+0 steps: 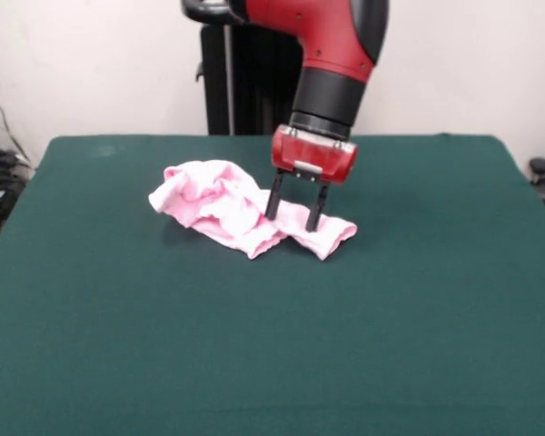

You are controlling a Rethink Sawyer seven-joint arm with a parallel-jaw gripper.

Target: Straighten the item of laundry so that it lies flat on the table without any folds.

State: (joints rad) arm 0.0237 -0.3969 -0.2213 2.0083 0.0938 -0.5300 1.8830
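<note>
Crumpled pink pants (227, 211) on green table (272, 345)

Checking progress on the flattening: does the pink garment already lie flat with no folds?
No. The pink garment sits bunched and wrinkled in a heap on the green table, with the gripper open and its fingers down on it.

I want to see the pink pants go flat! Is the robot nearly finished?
Not yet. Nothing looks done: the pink pants lie bunched and wrinkled on the green table. Right now the gripper is down on the right part of the cloth, fingers apart on either side of a fold. Still left: pulling the whole thing out until no folds remain.
</note>
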